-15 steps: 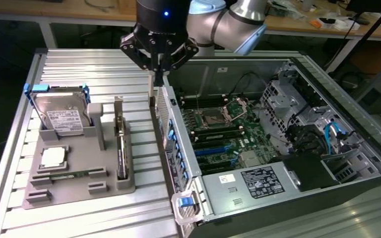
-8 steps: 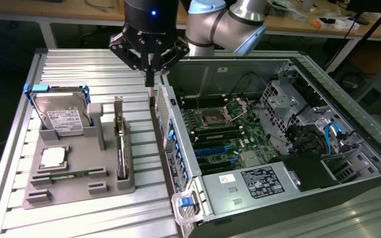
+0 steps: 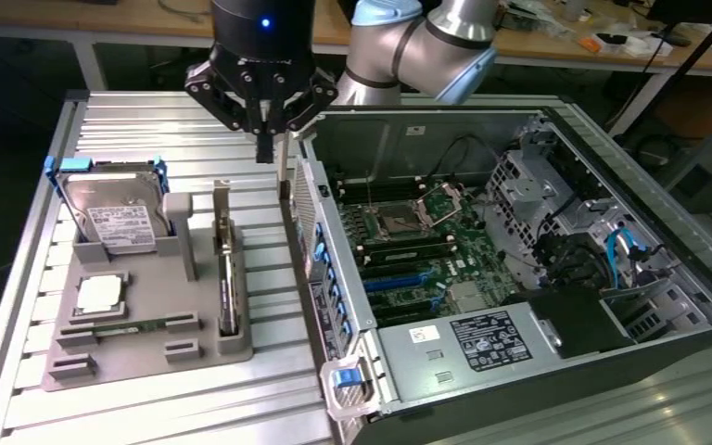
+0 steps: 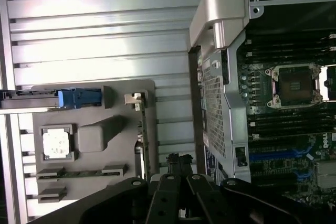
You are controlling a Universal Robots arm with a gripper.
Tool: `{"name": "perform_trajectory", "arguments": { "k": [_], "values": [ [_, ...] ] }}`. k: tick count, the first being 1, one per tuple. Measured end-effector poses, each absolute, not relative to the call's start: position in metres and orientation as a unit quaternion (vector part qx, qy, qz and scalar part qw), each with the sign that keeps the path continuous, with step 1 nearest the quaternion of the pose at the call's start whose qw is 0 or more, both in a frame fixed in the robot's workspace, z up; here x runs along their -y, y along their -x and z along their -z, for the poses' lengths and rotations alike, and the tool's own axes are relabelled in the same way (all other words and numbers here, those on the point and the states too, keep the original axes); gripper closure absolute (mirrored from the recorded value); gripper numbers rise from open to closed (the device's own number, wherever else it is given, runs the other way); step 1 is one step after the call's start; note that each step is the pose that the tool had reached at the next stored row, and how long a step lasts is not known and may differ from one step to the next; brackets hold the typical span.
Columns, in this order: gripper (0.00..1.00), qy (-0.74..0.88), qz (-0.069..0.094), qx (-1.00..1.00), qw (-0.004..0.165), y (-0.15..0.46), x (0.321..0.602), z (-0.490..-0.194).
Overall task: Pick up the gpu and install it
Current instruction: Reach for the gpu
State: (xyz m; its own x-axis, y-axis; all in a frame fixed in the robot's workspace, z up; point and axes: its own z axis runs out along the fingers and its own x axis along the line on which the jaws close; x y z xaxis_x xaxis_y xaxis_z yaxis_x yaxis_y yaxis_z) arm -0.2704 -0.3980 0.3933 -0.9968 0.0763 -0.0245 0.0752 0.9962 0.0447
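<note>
Beside and below the pincer [image 3: 264, 148], apart, gpu [image 3: 225, 278] upright in holder [image 3: 146, 357]

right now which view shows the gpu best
The exterior view: the gpu stands on edge in the gray holder, its full length and one face visible. The wrist view looks down on it edge-on, as a thin strip.

Silver arm [image 3: 455, 42], black jaws, blue light [image 3: 266, 22]
</note>
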Motion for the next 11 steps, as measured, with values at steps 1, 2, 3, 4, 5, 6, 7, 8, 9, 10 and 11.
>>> {"name": "perform_trajectory", "arguments": {
  "k": [1,2,3,4,5,6,7,8,9,10,11],
  "values": [
    [0.89,-0.038,-0.022,-0.999,0.013,0.275,0.398,-0.393],
    [0.89,-0.038,-0.022,-0.999,0.013,0.279,0.398,-0.393],
    [0.89,-0.038,-0.022,-0.999,0.013,0.281,0.398,-0.393],
    [0.89,-0.038,-0.022,-0.999,0.013,0.283,0.398,-0.393],
    [0.89,-0.038,-0.022,-0.999,0.013,0.286,0.398,-0.393],
    [0.89,-0.038,-0.022,-0.999,0.013,0.288,0.398,-0.393],
    [0.89,-0.038,-0.022,-0.999,0.013,0.29,0.398,-0.393],
    [0.89,-0.038,-0.022,-0.999,0.013,0.291,0.398,-0.393],
    [0.89,-0.038,-0.022,-0.999,0.013,0.292,0.398,-0.393],
    [0.89,-0.038,-0.022,-0.999,0.013,0.294,0.398,-0.393],
    [0.89,-0.038,-0.022,-0.999,0.013,0.298,0.398,-0.393]
  ]
}}
